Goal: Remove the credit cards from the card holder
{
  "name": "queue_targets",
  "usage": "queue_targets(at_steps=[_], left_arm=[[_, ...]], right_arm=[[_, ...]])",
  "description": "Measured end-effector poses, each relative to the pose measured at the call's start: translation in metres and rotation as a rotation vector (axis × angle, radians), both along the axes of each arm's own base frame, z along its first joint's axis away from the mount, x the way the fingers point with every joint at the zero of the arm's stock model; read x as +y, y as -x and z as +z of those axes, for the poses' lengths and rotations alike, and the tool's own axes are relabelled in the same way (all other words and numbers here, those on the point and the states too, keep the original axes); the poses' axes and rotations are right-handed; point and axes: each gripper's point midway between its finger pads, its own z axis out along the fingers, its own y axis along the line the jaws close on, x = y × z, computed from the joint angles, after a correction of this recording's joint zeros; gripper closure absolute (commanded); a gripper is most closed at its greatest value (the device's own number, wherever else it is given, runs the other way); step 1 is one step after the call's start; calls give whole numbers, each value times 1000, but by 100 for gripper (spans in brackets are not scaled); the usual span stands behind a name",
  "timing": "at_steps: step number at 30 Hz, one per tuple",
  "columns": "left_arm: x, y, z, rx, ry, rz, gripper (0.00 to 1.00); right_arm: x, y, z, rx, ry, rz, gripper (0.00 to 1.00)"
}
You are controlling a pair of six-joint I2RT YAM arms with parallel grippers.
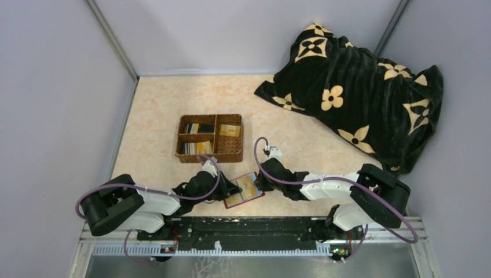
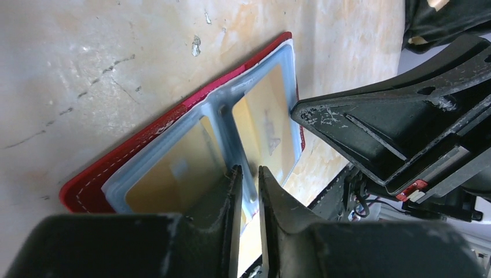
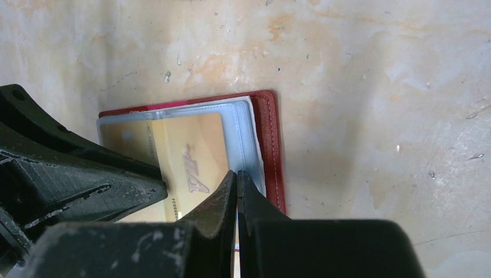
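While the red card holder (image 1: 244,190) lies open on the table (image 1: 156,104) near its front edge, between the two arms, two yellow credit cards (image 2: 269,116) sit inside its clear bluish pockets. The left pincer (image 2: 249,176) has its jaws nearly together astride the pocket's near edge; whether they grip it cannot be told. The right pincer (image 3: 237,176) has its jaws pressed together, tips resting on the pocket beside the red border. Farther back stands a brown wicker basket (image 1: 209,116) with more cards in its compartments. A black flowered blanket (image 1: 359,87) lies far right.
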Motion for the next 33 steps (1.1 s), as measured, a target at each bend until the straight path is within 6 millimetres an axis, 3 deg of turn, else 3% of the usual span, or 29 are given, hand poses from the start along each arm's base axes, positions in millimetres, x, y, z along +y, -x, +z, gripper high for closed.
queue_targets(at_steps=[6, 10, 13, 24, 33], left_arm=[[2, -2, 0, -7, -4, 15, 86], [2, -3, 0, -17, -7, 11, 63], [-1, -3, 3, -27, 4, 3, 57], [-8, -5, 6, -43, 44, -7, 58], [-11, -4, 6, -47, 62, -20, 74]], right_arm=[[0, 0, 0, 0, 0, 1, 100], [0, 0, 0, 1, 0, 1, 100], [0, 0, 0, 1, 0, 1, 100], [0, 0, 0, 1, 1, 0, 100], [0, 0, 0, 1, 1, 0, 100]])
